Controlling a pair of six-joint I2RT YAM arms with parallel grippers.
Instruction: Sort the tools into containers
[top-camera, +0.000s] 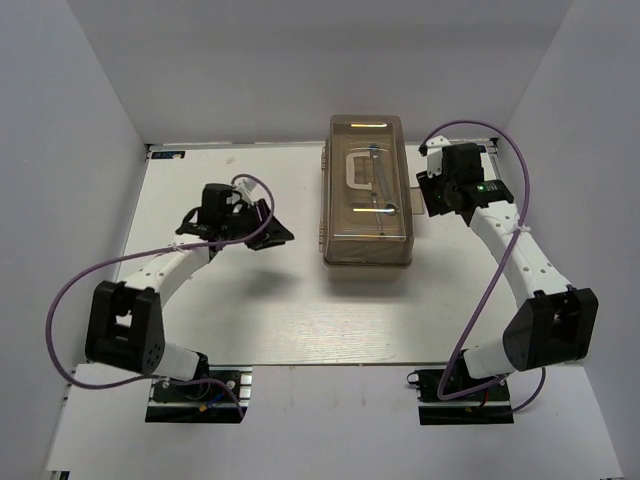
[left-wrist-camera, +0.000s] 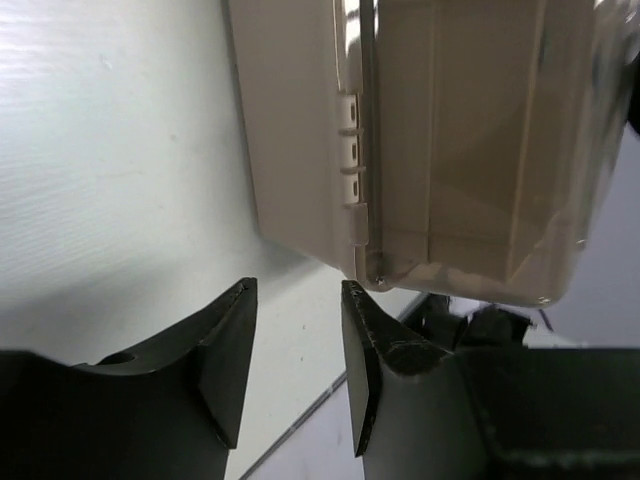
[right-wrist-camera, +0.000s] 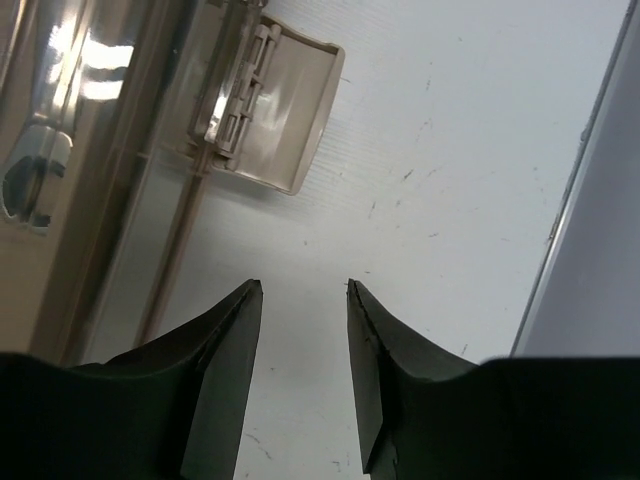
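**Shut toolbox (top-camera: 367, 190), bare tabletop on three sides**

At 12 o'clock from table (top-camera: 250, 320) centre: toolbox with brown lid down, thin metal tools (top-camera: 377, 178) faint beneath white handle (top-camera: 358, 168). At its 9 o'clock, apart from long edge: left gripper (top-camera: 272, 228), jaws parted, gripping nothing. At its 3 o'clock, near beige latch (right-wrist-camera: 280, 105): right gripper (top-camera: 428, 192), jaws parted, empty, with side wall (top-camera: 590, 150) close behind.

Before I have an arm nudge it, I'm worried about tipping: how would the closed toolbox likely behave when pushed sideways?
The toolbox is broad, low and flat on the table, so it would probably slide rather than tip. The side latch appears flipped open, so lifting by the white handle might let the lid swing.
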